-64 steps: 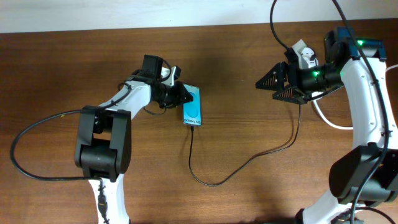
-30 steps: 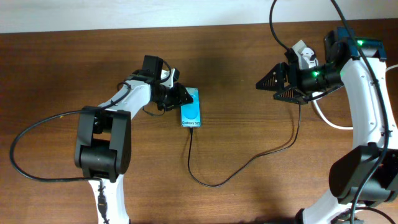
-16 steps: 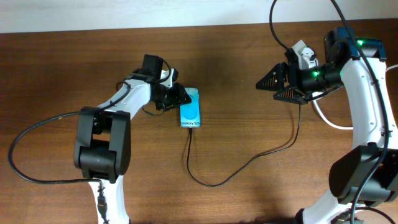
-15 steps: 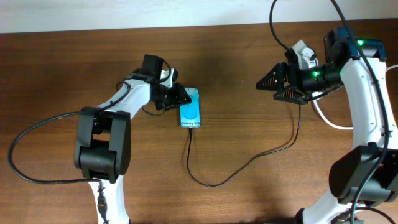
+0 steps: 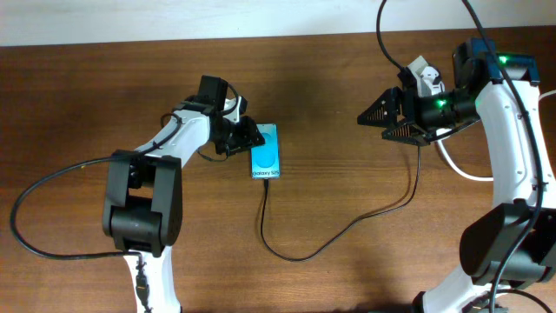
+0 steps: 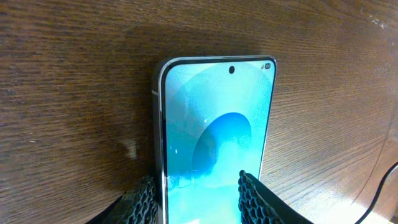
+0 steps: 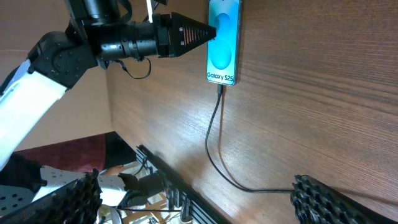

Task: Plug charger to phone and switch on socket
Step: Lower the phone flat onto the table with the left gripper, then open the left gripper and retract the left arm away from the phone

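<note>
Phone [image 5: 267,159] lies flat on the wooden counter [image 5: 78,104], left of centre, with its cyan screen up and the "Galaxy S25" text at its near end. The charger [image 5: 295,257] is a thin black cable. Its small connector sits in that near end, and the cable loops toward the front of the counter before climbing right to the right arm.

The left gripper [image 5: 248,136] is against the phone's upper left side. In the left wrist view its jaws are apart. One finger [image 6: 140,202] lies along the phone's left edge and the other finger [image 6: 255,199] overlaps the right part of the screen.

The right gripper [image 5: 373,120] hangs above the counter, well to the right of the phone. Its jaws are spread wide and hold nothing.

A white block [image 5: 424,74] shows behind the right wrist. It may be the socket, though the arm hides most of it. A thick white cord [image 5: 456,165] curves out below the arm.
</note>
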Available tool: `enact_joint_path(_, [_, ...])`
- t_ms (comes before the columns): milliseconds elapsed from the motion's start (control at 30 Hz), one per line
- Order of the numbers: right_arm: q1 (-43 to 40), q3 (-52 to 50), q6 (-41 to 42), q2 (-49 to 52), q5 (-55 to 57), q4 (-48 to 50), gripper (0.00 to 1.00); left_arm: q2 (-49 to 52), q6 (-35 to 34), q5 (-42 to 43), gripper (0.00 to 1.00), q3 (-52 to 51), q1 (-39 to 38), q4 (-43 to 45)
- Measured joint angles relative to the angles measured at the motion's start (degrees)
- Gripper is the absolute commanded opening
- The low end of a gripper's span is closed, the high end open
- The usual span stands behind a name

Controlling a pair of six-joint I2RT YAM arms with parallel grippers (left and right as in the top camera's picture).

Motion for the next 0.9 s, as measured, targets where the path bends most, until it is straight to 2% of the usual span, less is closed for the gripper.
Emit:
enact_joint_path(133, [0.0,0.0,0.0,0.0,0.0,0.0,0.97,-0.1,0.0,-0.3,0.52,0.0,0.0,-0.2])
enact_joint_path(500, [0.0,0.0,0.0,0.0,0.0,0.0,0.98,-0.3,0.0,-0.6,0.54,0.5,0.0,-1.0])
enact_joint_path(833, [0.0,0.0,0.0,0.0,3.0,0.7,0.97,0.5,0.5,-10.2,0.62,11.5,4.7,-19.6])
enact_joint_path(900, [0.0,1.5,0.0,0.0,3.3,0.7,0.89,-2.1,1.1,-12.6,0.63,12.0,4.7,-21.6])
